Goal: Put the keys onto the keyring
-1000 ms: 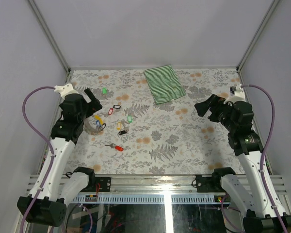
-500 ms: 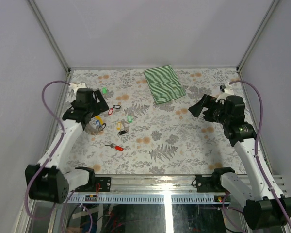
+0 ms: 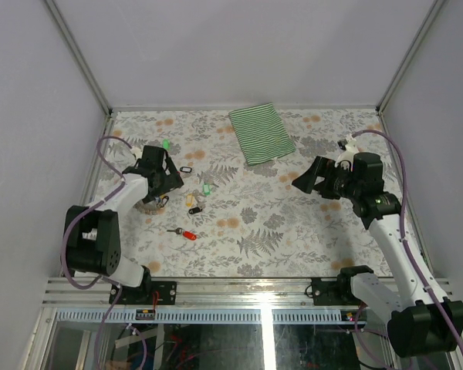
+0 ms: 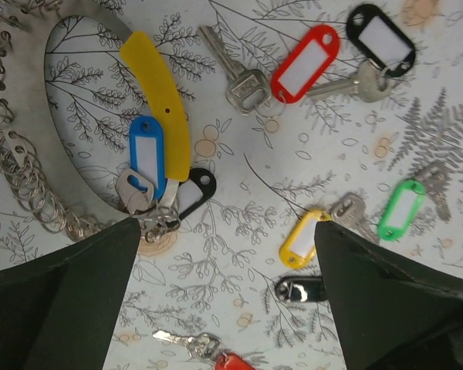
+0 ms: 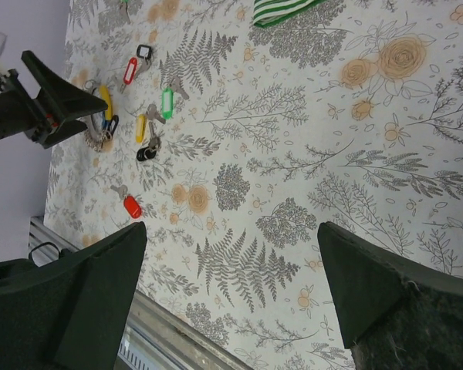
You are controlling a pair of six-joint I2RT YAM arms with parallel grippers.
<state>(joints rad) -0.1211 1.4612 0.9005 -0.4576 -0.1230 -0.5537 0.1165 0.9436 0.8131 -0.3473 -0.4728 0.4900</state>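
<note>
The floral tabletop (image 3: 293,231) fills the top view. A green-striped cloth (image 3: 261,133) lies folded at upper centre, well apart from the work. The right end effector (image 3: 309,179) hangs over the right-centre, fingers spread and holding nothing. The left end effector (image 3: 166,171) hovers at left-centre just above the keys (image 3: 187,202), also spread wide and empty.

The step in hand looks like the first pick. It would go best on a key with room around it, such as the red-tagged key (image 4: 305,62) at the bottom of the left wrist view. Pinching the flat plastic tag rather than the thin blade should leave the metal head free for threading.

Each key is a small silvery blade on an oblong tag. The green-tagged key (image 4: 401,210) lies at right and the yellow-tagged key (image 4: 303,239) at lower centre. The blue-tagged key (image 4: 147,158) touches a cluster of wire loops.

The keyring (image 4: 15,181) seems to be the curved metal band (image 4: 42,100) at the left edge, with thin silvery loops strung on it.
</note>
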